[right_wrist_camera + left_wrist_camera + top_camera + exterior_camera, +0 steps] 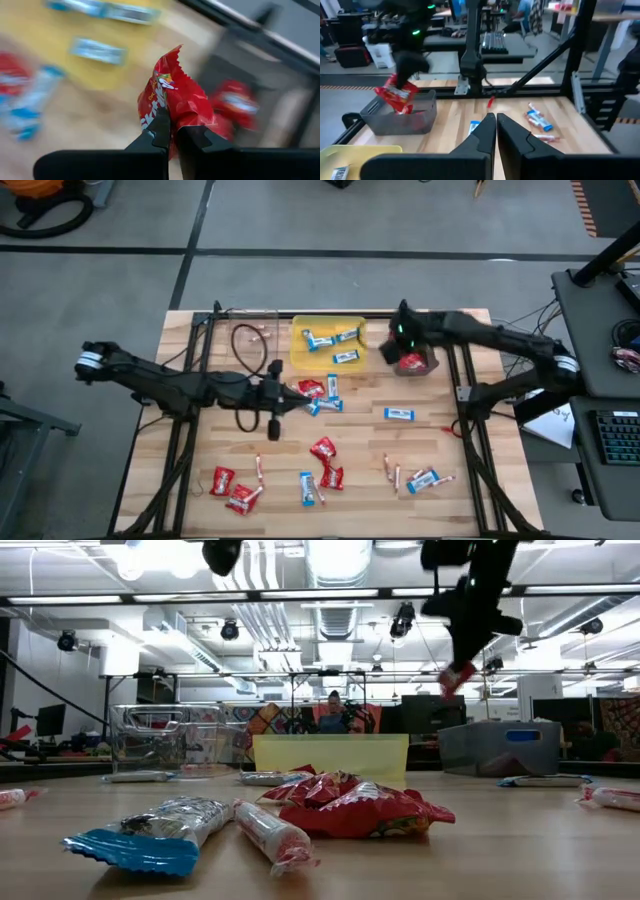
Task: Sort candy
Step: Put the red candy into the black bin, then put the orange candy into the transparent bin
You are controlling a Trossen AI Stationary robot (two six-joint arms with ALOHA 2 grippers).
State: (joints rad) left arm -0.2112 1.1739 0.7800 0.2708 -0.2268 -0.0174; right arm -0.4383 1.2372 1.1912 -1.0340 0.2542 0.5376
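Carrying a crinkly red foil candy packet pinched between its fingers, the right gripper hangs above the dark grey plastic tray, so release there seems next, while the left gripper, fingers together and empty, waits mid-table.

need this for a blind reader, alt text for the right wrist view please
The right gripper pinches a crinkled red candy packet above the wooden table, near a dark rectangular tray holding another red packet. Behind, a yellow tray holds blue-and-white bars.
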